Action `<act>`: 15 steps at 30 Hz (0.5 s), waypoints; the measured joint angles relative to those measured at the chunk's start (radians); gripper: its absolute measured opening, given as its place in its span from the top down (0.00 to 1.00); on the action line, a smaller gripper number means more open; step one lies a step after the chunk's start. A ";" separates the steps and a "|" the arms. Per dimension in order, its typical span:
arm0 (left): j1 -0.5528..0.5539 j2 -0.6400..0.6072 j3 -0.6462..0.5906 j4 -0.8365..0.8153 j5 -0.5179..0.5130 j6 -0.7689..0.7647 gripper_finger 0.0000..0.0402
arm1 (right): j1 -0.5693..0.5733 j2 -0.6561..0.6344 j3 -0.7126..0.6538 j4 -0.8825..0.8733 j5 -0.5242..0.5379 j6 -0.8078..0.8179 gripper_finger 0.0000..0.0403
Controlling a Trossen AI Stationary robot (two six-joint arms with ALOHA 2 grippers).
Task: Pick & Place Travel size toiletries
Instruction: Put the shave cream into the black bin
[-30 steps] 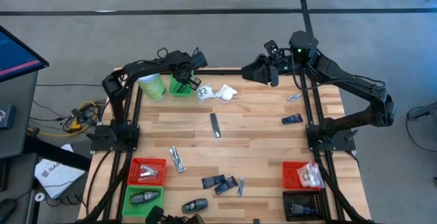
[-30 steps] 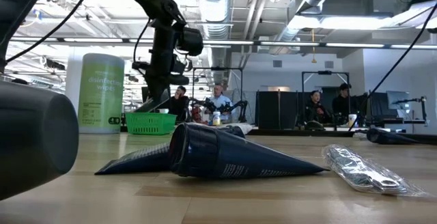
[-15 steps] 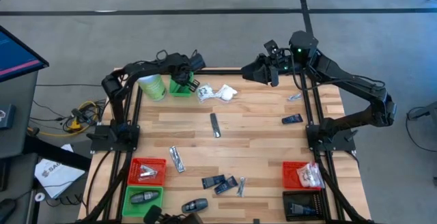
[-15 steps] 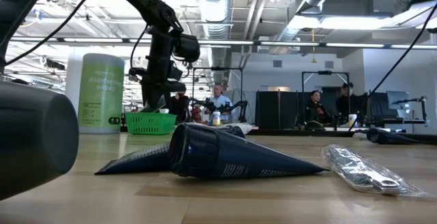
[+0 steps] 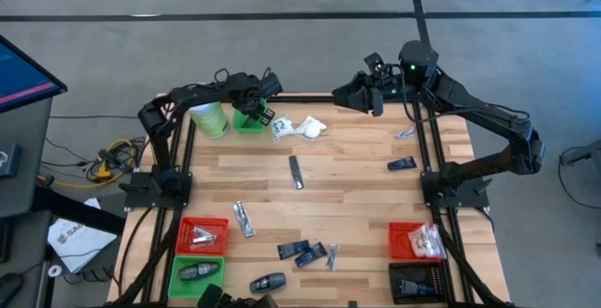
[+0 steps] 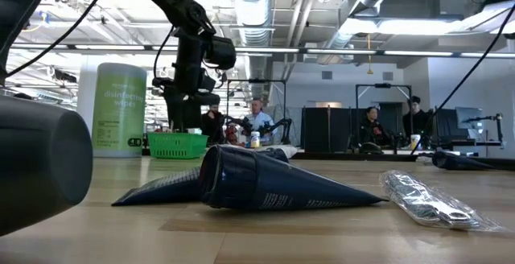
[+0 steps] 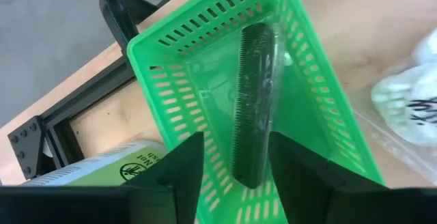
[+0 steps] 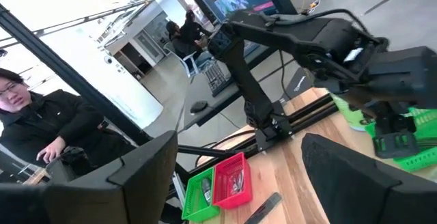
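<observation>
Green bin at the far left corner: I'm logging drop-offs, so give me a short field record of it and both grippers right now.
bin: small green bin beside the green canister, far left of the table
contents: one dark comb in a clear packet, lying along the bin floor
left gripper: above the bin, open, fingers apart on either side of the comb, not holding it
right gripper: open, empty, raised over the far edge of the table

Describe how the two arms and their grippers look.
Both arms are dark, slim and jointed, with thin black cables looping beside them. The left gripper has two broad, flat black fingers. The right gripper has the same wide black fingers; a small green light glows near its wrist.
</observation>
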 joint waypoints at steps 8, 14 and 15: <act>-0.061 -0.128 0.000 0.032 -0.006 -0.045 0.61 | -0.022 -0.004 0.000 -0.058 0.002 0.015 0.25; -0.177 -0.277 0.001 0.155 -0.006 -0.053 0.65 | -0.006 -0.112 0.001 -0.154 0.210 -0.053 0.25; -0.202 -0.299 0.001 0.176 -0.006 -0.053 0.66 | 0.005 -0.123 0.001 -0.159 0.247 -0.059 0.25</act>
